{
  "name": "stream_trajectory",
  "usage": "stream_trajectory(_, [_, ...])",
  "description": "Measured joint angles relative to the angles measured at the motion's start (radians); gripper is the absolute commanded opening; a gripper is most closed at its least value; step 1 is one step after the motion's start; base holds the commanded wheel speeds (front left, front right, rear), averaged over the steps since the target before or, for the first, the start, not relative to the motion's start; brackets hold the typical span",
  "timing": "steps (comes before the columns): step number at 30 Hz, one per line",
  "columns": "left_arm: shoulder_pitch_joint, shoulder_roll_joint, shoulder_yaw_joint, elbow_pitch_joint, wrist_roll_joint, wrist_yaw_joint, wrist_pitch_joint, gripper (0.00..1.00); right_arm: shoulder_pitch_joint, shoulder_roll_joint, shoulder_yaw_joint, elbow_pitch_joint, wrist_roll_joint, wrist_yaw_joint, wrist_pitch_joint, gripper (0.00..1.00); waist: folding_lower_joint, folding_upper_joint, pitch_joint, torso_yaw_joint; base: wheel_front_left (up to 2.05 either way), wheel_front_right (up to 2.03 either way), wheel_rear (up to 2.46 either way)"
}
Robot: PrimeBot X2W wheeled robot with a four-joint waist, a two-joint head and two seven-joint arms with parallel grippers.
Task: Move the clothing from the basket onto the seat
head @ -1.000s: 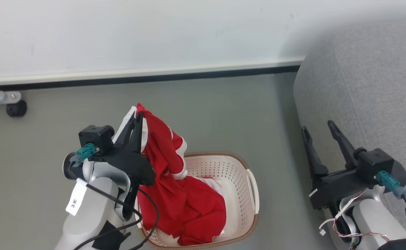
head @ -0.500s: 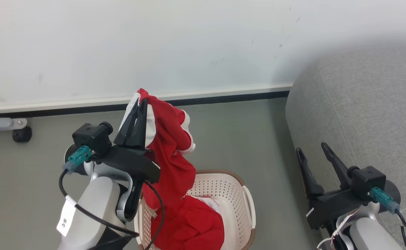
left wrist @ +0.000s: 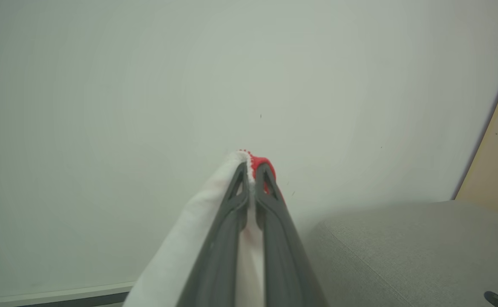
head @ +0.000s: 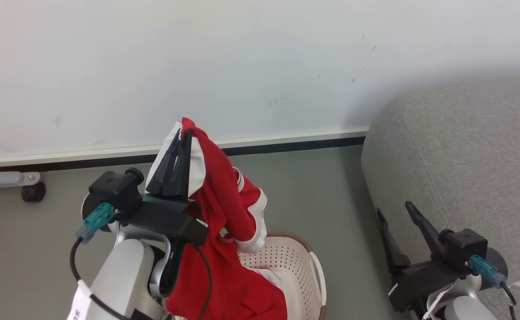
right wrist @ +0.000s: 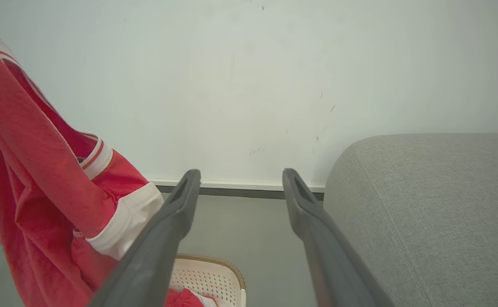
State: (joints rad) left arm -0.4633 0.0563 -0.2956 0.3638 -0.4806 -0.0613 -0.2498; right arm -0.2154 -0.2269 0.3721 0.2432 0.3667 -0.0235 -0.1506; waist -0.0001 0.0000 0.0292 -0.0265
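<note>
My left gripper (head: pixel 184 135) is shut on the clothing (head: pixel 224 209), a red garment with white trim, pinched at its top edge and hanging down toward the basket (head: pixel 286 262). In the left wrist view the gripper (left wrist: pixel 251 168) clamps red and white cloth (left wrist: pixel 180 251) between its fingertips. The cream perforated basket sits on the floor at the lower middle, with red fabric still draped into it. My right gripper (head: pixel 393 209) stands open and empty beside the grey seat (head: pixel 464 164). The right wrist view shows that gripper (right wrist: pixel 240 177), the hanging clothing (right wrist: pixel 40 179), the basket (right wrist: pixel 210 277) and the seat (right wrist: pixel 436 204).
A white wall (head: pixel 242 66) with a dark baseboard (head: pixel 286 146) runs across the back. A caster and a grey bar (head: pixel 33 191) stand at the left on the grey floor (head: pixel 322 195). Open floor lies between basket and seat.
My left gripper has lifted the clothing higher, pulling more of it out of the basket. The head camera has tilted up, so basket and right gripper sit lower in view.
</note>
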Motion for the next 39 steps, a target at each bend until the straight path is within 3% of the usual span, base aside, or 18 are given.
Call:
stream_trajectory(18, [0.063, 0.020, -0.005, -0.140, 0.008, 0.032, 0.021, 0.00, 0.018, 0.010, 0.043, -0.072, 0.002, 0.000, 0.046, 1.00, 0.0001, 0.0000, -0.008, 0.005, 0.00, 0.00, 0.00])
stream_trajectory(32, [0.072, 0.021, -0.037, -0.192, 0.015, 0.035, 0.063, 0.00, -0.101, 0.109, 0.174, -0.093, -0.005, 0.076, 0.088, 1.00, 0.0001, 0.0000, 0.002, 0.015, 0.00, 0.00, 0.00])
stream_trajectory(39, [0.078, 0.015, -0.076, -0.211, 0.027, 0.035, 0.082, 0.00, -0.172, 0.132, 0.232, -0.052, -0.014, 0.097, 0.099, 1.00, 0.0001, 0.0000, 0.006, 0.030, 0.00, 0.00, 0.00])
